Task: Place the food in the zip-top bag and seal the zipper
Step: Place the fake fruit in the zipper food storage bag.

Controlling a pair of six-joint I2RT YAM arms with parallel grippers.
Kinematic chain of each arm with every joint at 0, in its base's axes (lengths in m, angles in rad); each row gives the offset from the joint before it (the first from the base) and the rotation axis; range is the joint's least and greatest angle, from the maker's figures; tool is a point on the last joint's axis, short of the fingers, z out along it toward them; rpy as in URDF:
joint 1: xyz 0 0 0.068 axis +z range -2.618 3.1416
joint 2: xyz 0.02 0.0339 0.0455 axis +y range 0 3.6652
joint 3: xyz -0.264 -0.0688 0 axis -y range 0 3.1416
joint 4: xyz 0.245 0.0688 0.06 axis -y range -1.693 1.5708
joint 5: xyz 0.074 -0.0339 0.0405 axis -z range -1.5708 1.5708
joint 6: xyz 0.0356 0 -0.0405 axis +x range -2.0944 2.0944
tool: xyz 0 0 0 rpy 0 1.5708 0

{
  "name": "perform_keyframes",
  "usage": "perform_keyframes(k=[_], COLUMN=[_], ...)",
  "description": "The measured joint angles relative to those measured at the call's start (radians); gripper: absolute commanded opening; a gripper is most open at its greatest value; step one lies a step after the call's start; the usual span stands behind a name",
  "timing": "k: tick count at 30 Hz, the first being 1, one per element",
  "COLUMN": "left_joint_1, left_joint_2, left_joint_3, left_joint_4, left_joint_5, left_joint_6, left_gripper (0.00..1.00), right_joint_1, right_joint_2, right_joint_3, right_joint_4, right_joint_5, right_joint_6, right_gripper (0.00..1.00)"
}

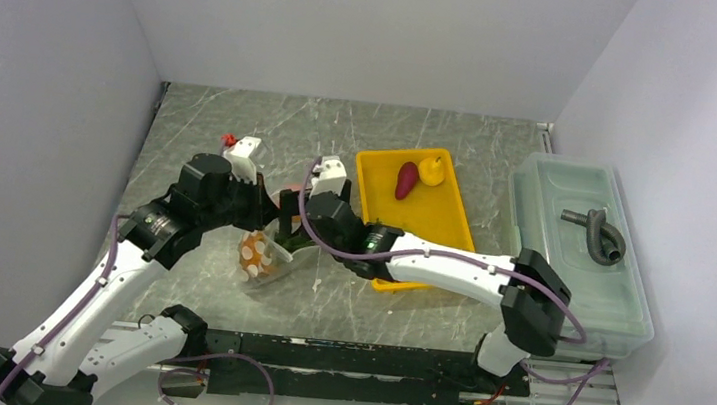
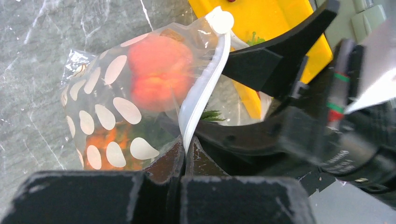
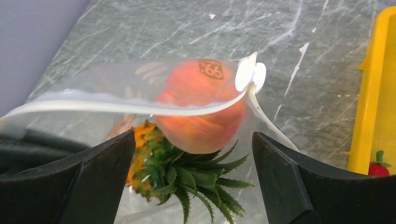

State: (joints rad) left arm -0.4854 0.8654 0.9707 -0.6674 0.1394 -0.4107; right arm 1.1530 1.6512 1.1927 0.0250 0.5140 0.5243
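Observation:
The zip-top bag (image 1: 263,261) lies between the two arms, clear with white dots (image 2: 112,112). Inside it are a peach (image 2: 159,70) and an orange pineapple (image 2: 105,140). My left gripper (image 2: 187,145) is shut on the zipper (image 2: 201,93), the white strip at the bag's mouth. My right gripper (image 3: 194,136) stands open at the mouth, its fingers (image 3: 100,172) either side of the peach (image 3: 201,112) and the pineapple's green leaves (image 3: 196,179), touching neither. The zipper (image 3: 121,108) arches over the peach. A purple piece (image 1: 405,179) and a yellow pear (image 1: 430,170) lie in the yellow tray (image 1: 432,230).
A translucent lidded bin (image 1: 580,256) with a grey hose on top stands at the right. A small red piece (image 1: 229,139) is fixed to my left gripper (image 1: 258,214). Another red piece with a green stalk (image 3: 379,167) shows at the tray's edge (image 3: 371,93).

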Motion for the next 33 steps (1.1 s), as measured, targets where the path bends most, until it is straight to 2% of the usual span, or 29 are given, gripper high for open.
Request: perform_keyframes(k=[9,16,24,33], left_joint_1=[0.04,0.051,0.054,0.054], left_joint_2=[-0.004,-0.004,-0.004,-0.004], left_joint_3=[0.0,0.0,0.0,0.0], left_joint_4=[-0.003,-0.003,-0.003,-0.003], left_joint_5=[0.005,0.021,0.023,0.026], left_joint_6=[-0.003,-0.003,-0.003,-0.003], left_gripper=[0.0,0.0,0.0,0.0], right_joint_1=[0.002,0.006,0.006,0.006], right_joint_2=[-0.181,-0.271,-0.271,-0.222], right_joint_3=[-0.01,-0.008,0.003,-0.005], right_joint_4=[-0.07,-0.197,-0.353,-0.392], right_joint_5=[-0.095,-0.121,-0.092,-0.097], right_joint_6=[-0.005,0.012,0.078,0.142], right_gripper=[0.98,0.93,0.82,0.66])
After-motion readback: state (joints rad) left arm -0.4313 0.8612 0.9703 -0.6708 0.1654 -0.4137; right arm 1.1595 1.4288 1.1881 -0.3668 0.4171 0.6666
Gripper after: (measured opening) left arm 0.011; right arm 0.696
